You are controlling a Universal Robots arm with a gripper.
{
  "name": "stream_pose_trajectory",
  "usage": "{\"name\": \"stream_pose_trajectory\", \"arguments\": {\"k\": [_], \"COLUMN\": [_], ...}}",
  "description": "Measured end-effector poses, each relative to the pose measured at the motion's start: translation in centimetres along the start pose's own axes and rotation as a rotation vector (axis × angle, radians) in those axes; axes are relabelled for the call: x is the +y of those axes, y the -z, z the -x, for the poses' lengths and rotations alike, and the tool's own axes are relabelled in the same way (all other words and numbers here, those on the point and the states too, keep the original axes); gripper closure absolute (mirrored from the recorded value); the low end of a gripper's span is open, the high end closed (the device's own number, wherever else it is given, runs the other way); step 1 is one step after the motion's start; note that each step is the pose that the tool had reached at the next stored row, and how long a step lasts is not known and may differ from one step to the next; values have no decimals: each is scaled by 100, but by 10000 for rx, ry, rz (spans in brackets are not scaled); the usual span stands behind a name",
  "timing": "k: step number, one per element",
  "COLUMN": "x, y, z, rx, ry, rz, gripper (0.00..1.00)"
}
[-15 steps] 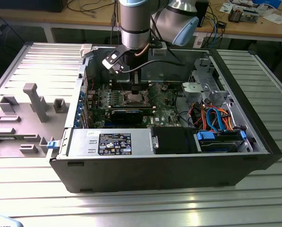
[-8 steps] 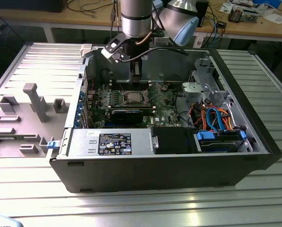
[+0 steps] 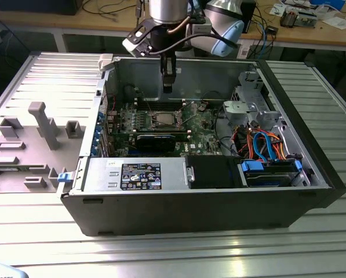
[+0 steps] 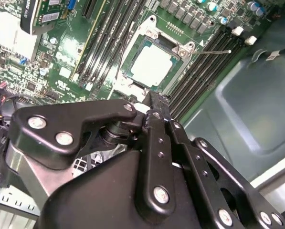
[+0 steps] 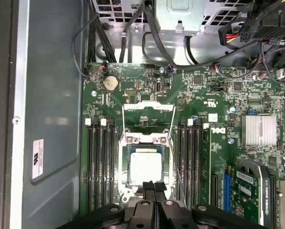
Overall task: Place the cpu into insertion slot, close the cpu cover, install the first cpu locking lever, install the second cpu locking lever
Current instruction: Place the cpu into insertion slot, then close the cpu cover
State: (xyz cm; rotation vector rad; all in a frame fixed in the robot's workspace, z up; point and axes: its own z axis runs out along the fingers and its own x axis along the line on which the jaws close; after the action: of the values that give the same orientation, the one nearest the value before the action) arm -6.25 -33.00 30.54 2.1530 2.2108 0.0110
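Gripper (image 3: 168, 88) hung at the upper centre of the exterior view, fingers pressed together, pinching nothing. The cpu (image 5: 146, 167) already sat in the insertion slot (image 5: 124, 164), mid-frame, just below those tips. The cpu cover (image 5: 149, 104) stood flipped open beyond the chip, on the side away from the tips.
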Motion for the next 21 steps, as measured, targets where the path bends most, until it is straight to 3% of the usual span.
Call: {"name": "stream_pose_trajectory", "arguments": {"k": [4,12,21], "x": [2,5,57], "y": [51,57,54], "z": [2,2,4], "rx": [0,0,0], "ry": [0,2,0], "rz": [1,0,0], "gripper": [89,89,89]}}
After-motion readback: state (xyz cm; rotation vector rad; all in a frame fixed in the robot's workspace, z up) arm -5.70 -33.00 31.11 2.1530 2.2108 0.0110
